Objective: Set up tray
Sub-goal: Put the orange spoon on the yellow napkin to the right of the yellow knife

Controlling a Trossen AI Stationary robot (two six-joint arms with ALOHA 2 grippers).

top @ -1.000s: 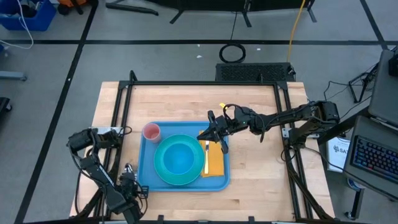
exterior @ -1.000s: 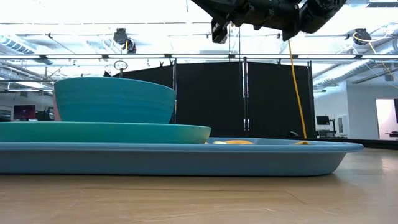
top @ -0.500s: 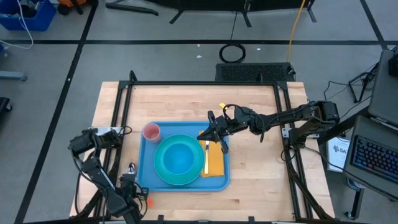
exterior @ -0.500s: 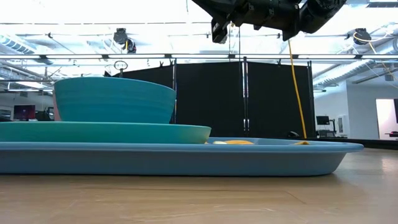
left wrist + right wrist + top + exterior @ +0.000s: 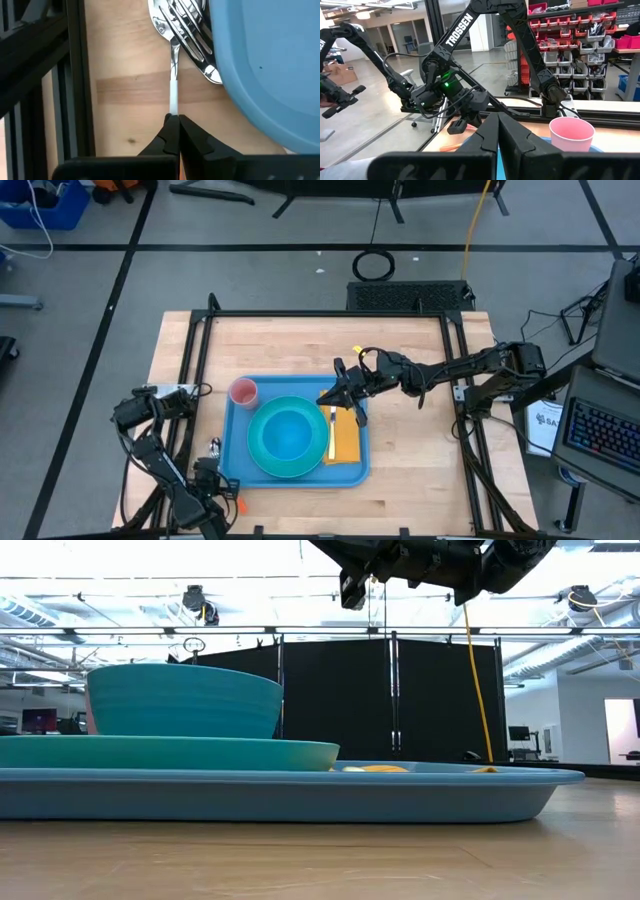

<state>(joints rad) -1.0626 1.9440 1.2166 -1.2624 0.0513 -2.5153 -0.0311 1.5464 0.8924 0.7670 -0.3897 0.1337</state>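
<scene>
- Two dark grippers in play: left gripper [image 5: 173, 131] low at the tabletop's near left corner, just off the near left corner of the large flat blue plastic tray [image 5: 240, 442], fingers pinched tight on the thin handle of a shiny metal spoon
- Fork lying on the bare wood with its tines over the shiny metal spoon [image 5: 192, 47], both just beside the tray's rim, the fork's handle end reaching under it
- Right gripper [image 5: 338, 398] hanging above the tray's far right part, fingers pressed together, nothing held
- Tray near the middle of the tabletop, close to the near edge, already carrying a round cyan plate [image 5: 262, 463] with a teal bowl [image 5: 288, 433] on it, a pink plastic cup [image 5: 244, 392] in its far left corner, and an orange napkin [image 5: 347, 439] with a yellow utensil [image 5: 331, 434] along its right side
- Risks, as a guess: narrow pinch on a slim handle could let the spoon swivel or slip on the lift; spoon could catch the tines and drag the fork along; a low carry could knock the rim and shift the tray
</scene>
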